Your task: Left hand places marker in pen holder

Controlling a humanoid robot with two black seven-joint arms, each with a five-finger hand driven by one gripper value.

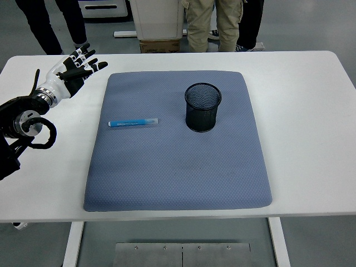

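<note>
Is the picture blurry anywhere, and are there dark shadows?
Head view: sharp all over, evenly lit; the black mesh pen holder casts only a faint shadow on the blue-grey mat; the blue marker is crisp; no glare on the white table.

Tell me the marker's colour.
The marker is light blue with a white tip at its right end, seen in the head view.

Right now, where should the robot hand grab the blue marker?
Probably around the middle of the marker, coming down from above. It lies flat on the grey mat, lengthwise left to right, so fingers close across its thin sides. The left robot hand is open, off the mat.
</note>
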